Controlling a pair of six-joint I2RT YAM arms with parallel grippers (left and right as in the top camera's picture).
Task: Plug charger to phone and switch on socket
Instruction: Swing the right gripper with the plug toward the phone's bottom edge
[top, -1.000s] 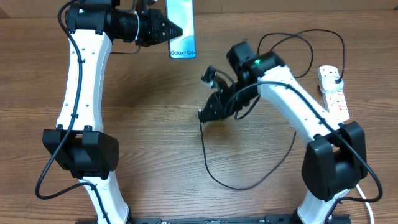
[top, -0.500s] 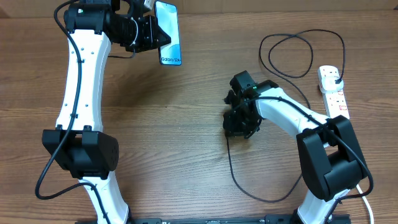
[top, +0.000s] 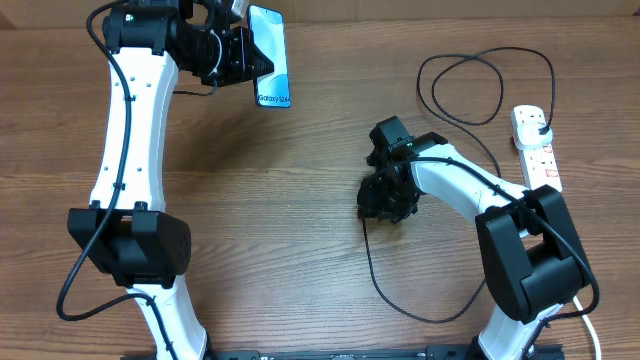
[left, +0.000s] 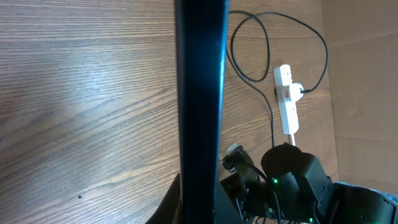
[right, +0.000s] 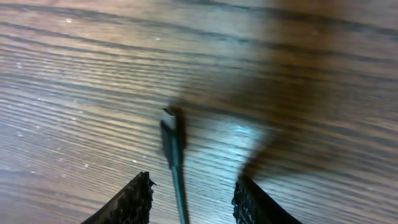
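From overhead, the socket (top: 537, 150) lies at the counter's (top: 300, 200) right edge, and the white plug (top: 541, 123) of the charger (top: 372, 275) looks seated in its far end, so that part seems done. The left tool (top: 250, 57) is clamped on the phone (top: 272, 50) and holds it up off the counter, well apart from the socket and across the counter to its left. The right tool (top: 383, 205) hangs low over the cable, between the socket and the phone and nearer the socket. In the left wrist view the phone (left: 199, 93) shows edge-on as a dark upright bar. The socket (left: 286, 102) lies far beyond it, with the charger (left: 272, 127) looping around it. No cable reaches the phone. In the right wrist view the right tool (right: 191, 194) has its fingers (right: 127, 199) apart. The connector tip (right: 169, 132) lies flat on the wood in the gap between them, gripped by neither. As I judge it, the connector must yet be picked up and pushed into the phone, and the switch on the socket pressed. Whether that switch is on, I cannot tell.
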